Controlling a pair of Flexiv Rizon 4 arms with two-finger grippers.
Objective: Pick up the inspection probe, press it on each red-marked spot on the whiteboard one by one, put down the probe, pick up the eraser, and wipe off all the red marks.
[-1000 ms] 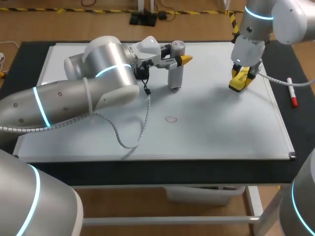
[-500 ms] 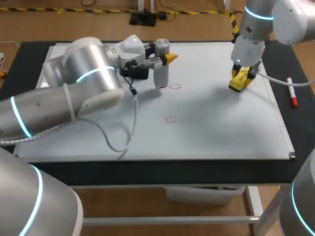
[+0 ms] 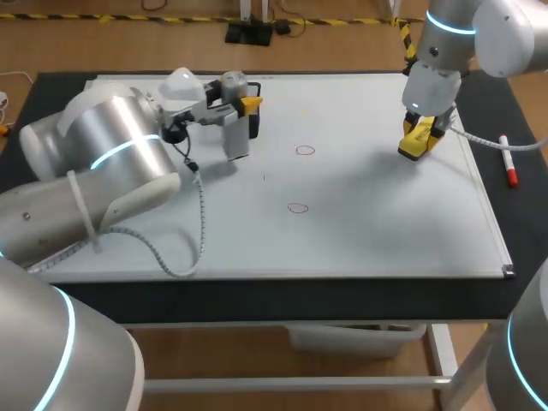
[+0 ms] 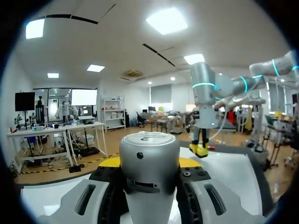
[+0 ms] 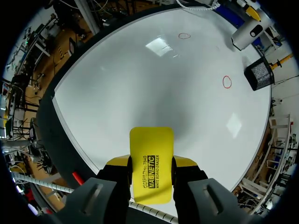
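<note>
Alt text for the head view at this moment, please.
The left gripper holds the inspection probe upright near the whiteboard's far edge, away from two red circles mid-board. The right gripper holds a yellow eraser near the board's right edge.

Open whiteboard [image 3: 377,235] between probe [image 3: 235,137] and eraser [image 3: 414,147]

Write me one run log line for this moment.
left gripper: shut on inspection probe, upright | right gripper: shut on eraser over whiteboard | red marks: two, unwiped
</note>
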